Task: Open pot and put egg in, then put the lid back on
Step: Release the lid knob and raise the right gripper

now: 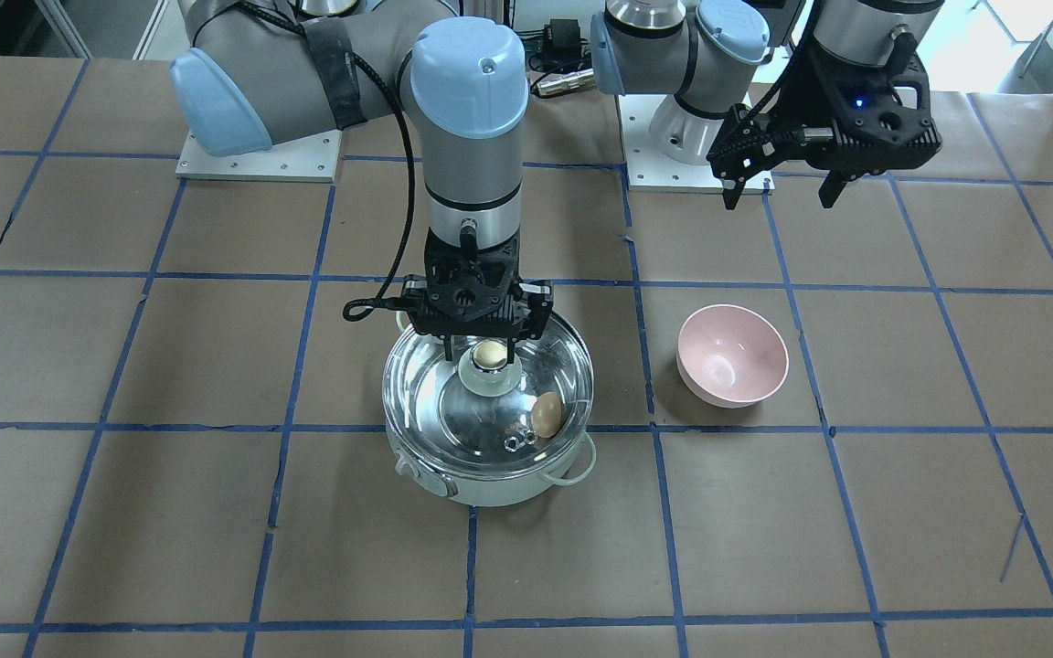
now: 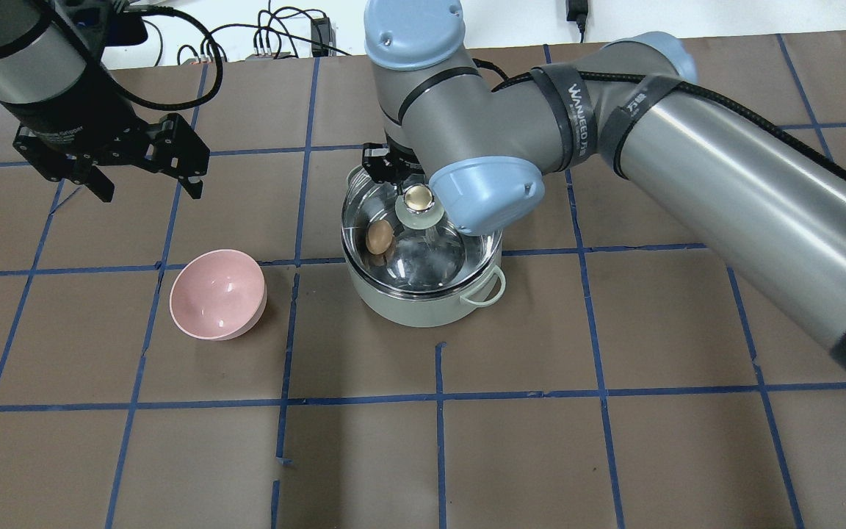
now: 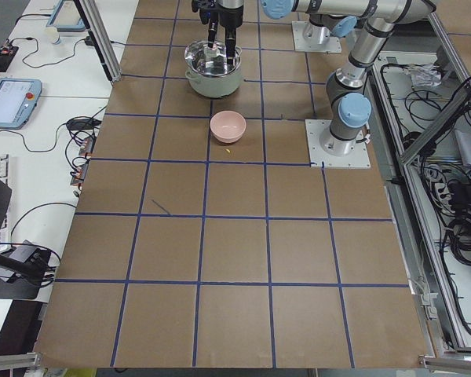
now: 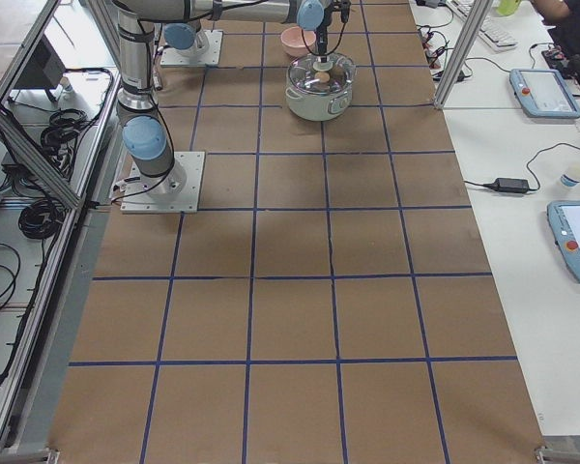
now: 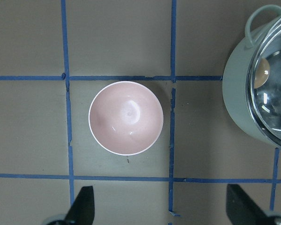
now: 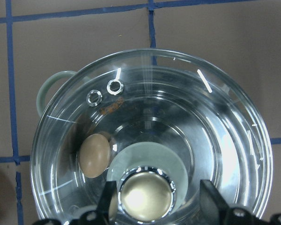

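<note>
Glass covers the pot: the large round clear glass lid [image 6: 215, 122], with its pale green knob with a brass-coloured top [image 6: 146, 197], lies flat on the round pale mint-green pot [image 1: 490, 489]. As far as we can judge, it sits rim on rim. Through the glass we see the small tan-brown oval egg [image 6: 94, 155] resting on the shiny steel bottom, just beside the knob. The pot stands on the brown paper-covered table [image 1: 216, 366] with blue tape lines.

The right gripper [image 1: 481, 355] is directly over the knob, with one finger on each side of it. In the wrist view a narrow gap shows between one finger and the knob's base, so we read this hand as parted and not squeezing. The left gripper [image 2: 150, 185] hangs high, well apart from the pot, with its fingers spread wide and holding nothing. Near it on the table stands the round pale pink bowl [image 1: 732, 355], which is empty.

We judge that the task is almost finished and the step in hand is letting go of the lid. The next move calls for a straight lift upward, so that no finger catches the knob and drags the lid off its seat.
</note>
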You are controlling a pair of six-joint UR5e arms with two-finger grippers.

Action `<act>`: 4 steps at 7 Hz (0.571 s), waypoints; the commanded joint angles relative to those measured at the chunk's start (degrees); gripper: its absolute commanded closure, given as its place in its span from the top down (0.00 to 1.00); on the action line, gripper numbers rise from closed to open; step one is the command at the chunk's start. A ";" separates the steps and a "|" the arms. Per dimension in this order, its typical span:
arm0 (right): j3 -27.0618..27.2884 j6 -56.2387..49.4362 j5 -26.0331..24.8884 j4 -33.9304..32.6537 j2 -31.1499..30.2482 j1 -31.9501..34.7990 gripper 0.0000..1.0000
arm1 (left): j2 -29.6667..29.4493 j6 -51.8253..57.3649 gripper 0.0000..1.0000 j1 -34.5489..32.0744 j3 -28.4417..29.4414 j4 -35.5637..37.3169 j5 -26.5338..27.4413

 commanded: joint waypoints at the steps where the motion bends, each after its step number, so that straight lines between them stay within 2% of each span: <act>1: -0.18 -1.43 -0.34 2.12 -2.78 -4.30 0.83 | 0.00 0.00 1.00 -0.04 0.06 -0.09 0.00; 2: -0.61 -2.21 -0.26 2.22 -2.96 -5.88 1.00 | 0.00 0.00 1.00 -0.04 -0.11 0.00 0.00; 3: -0.70 -2.92 -0.08 3.09 -4.62 -7.90 1.00 | 0.00 0.00 1.00 -0.04 -0.03 -0.09 0.00; 4: -0.44 -4.58 -0.17 8.06 -7.68 -10.36 1.00 | 0.00 0.09 1.00 0.05 -0.03 -0.09 0.08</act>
